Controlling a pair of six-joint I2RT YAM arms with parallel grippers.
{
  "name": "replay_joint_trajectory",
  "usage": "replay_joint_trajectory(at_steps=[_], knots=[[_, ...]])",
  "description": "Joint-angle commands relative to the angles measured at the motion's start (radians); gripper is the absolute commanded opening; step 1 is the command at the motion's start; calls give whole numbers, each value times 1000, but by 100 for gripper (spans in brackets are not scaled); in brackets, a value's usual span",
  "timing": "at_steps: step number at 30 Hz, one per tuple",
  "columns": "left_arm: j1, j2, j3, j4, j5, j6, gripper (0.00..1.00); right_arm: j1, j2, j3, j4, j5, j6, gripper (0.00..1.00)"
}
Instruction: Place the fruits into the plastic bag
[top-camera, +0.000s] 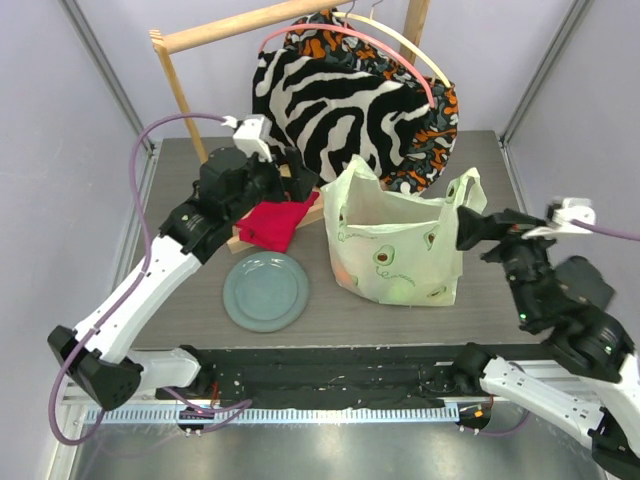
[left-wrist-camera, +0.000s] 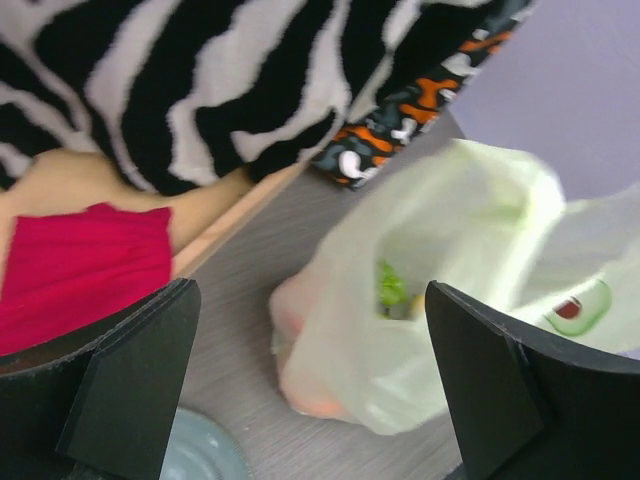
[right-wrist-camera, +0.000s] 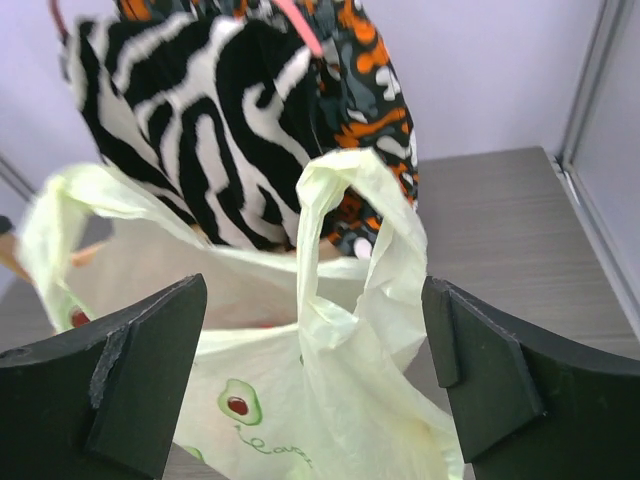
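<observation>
Pale lilac walls (top-camera: 60, 120) surround a grey wood-grain table (top-camera: 480, 160) bearing a wooden rack (top-camera: 175, 85) at its rear.

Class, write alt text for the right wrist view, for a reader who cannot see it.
The open right gripper faces the pale-green bag, whose handle loop stands upright in line with the gap between its fingers. Zebra fabric hangs behind the bag, above a grey table.

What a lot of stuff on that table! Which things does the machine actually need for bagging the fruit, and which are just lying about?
Part of the job: plastic bag; fruits, seen dimly inside it as green and orange shapes.
Just lying about: grey-green plate; red cloth; zebra-striped fabric hanging from the wooden rack.
</observation>
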Motion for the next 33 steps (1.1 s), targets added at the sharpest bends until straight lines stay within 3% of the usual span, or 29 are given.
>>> replay_joint_trajectory(at_steps=[1,7,17,24,33], knots=[[66,-135,-89,33,-80,-12,100,2,-75,35,34,-66,-26,98],[75,-360,-225,-24,-178,34,100,2,-113,0,-52,33,-19,98],[74,-704,-421,-124,-298,76,100,2,-228,-120,-62,51,4,99],[74,-739,-400,-254,-382,51,100,2,-243,-138,-62,63,4,99],[74,-732,-412,-247,-366,39,100,1,-254,-158,-54,59,12,99]])
